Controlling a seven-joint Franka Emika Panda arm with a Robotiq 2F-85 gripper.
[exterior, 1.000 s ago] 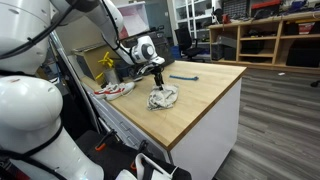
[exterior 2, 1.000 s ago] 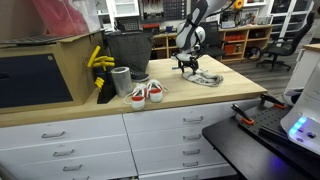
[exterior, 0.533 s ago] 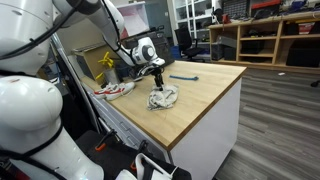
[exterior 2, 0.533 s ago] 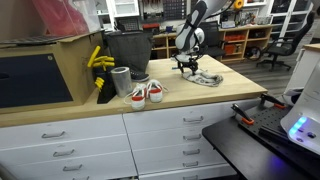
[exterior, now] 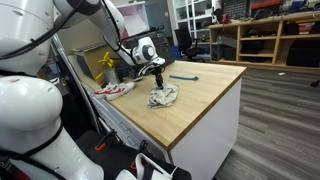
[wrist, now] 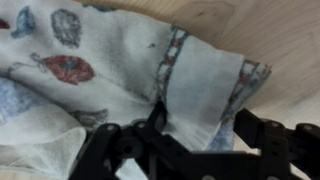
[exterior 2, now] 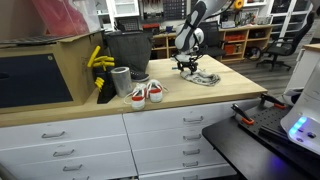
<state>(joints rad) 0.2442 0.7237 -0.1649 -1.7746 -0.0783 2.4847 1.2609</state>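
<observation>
A crumpled white cloth (exterior: 165, 97) with printed patterns and a blue-grey hem lies on the wooden tabletop (exterior: 205, 95); it shows in both exterior views (exterior 2: 206, 78). My gripper (exterior: 158, 80) is down at the cloth's back edge (exterior 2: 186, 68). In the wrist view the cloth (wrist: 110, 60) covers the left and middle of the frame. My gripper (wrist: 200, 125) is open, its two black fingers set either side of a raised fold of the cloth. Bare wood shows at the upper right.
A pair of white and red shoes (exterior 2: 146, 93) sits near the counter's front edge (exterior: 115, 89). A grey cup (exterior 2: 120, 82), a black bin (exterior 2: 127, 50) and a yellow object (exterior 2: 98, 60) stand behind them. A blue tool (exterior: 183, 77) lies beyond the cloth.
</observation>
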